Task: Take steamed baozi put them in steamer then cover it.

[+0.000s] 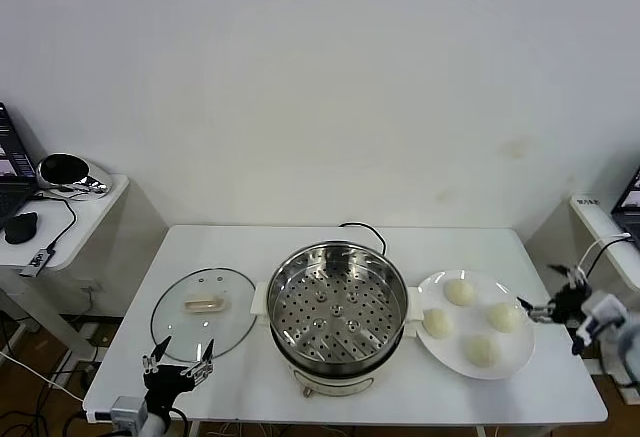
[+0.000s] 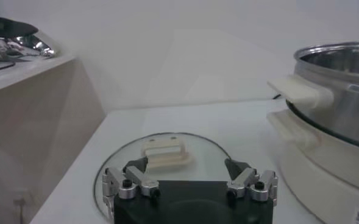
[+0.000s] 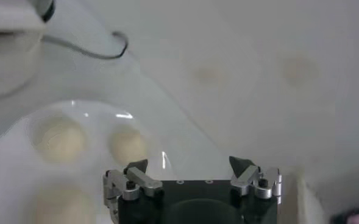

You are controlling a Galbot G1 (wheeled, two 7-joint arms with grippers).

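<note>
- Baozi first: four small, smooth, cream-white steamed baozi (image 1: 481, 350) sit on a flat round white plate (image 1: 525, 347) on the white table (image 1: 250, 387), just right of the steamer and well apart from each other.
- They look soft and light, so my judgement is that a gentle pinch across the widest part of a dome suits them; a hard squeeze would likely dent the skin.
- Centre of the table holds the large shiny stainless-steel steamer (image 1: 338, 307), its perforated tray bare, no bun in it yet.
- Left of it lies the round clear glass cover (image 1: 203, 306) with a metal rim, flat on the table, its cream-white oblong handle up.
- Glass is stiff, slippery and breakable, and probably heavier than the buns; the handle looks like the only sound place to take hold.
- Right gripper (image 1: 535, 309), jaws wide apart and empty, hovers at the plate's right edge, near the closest bun.
- Left gripper (image 1: 178, 362), jaws also spread and empty, waits over the near rim of the cover.
</note>
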